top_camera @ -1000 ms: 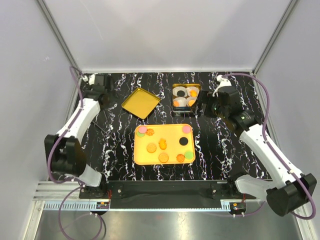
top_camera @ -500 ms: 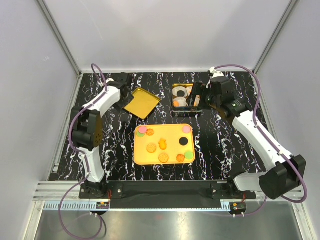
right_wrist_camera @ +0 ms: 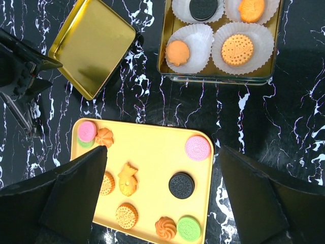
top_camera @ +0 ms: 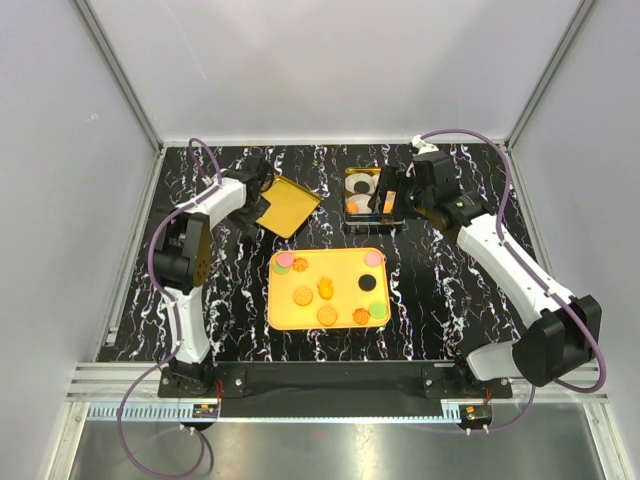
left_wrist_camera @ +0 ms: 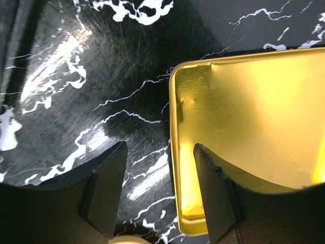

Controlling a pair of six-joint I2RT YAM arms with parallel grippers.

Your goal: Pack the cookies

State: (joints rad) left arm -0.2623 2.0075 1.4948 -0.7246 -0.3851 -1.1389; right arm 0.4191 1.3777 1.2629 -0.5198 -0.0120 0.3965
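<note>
While roughly ten cookies point(right_wrist_camera: 181, 185) lie loose on the yellow tray point(top_camera: 340, 300) at the middle of the worktop point(top_camera: 440, 300), the packing looks to me less than half done. Orange, golden, pink, green and black ones are scattered across that tray, one pink resting partly on a green at its 10 o'clock corner. Farther out, at 1 o'clock from the tray, the gold tin point(right_wrist_camera: 213, 77) shows four white paper cups point(right_wrist_camera: 198, 38), each with one cookie in it: an orange and a golden on the near side, a black and an orange beyond. Whether the tin has more cups cannot be told. At 11 o'clock from the tray the gold lid point(top_camera: 285, 208) lies hollow side up on the worktop, apart from the tin, so closing up is not yet done.

The right end effector point(right_wrist_camera: 162, 148) hangs above the worktop near the tin, its fingers spread wide with nothing between them. The left end effector point(left_wrist_camera: 160, 152) sits at the lid's 8 o'clock side, partly open and straddling the rim: one finger over the lid's inside, the other over bare worktop. A gap shows on each side of the rim, so it has no hold on the lid.
</note>
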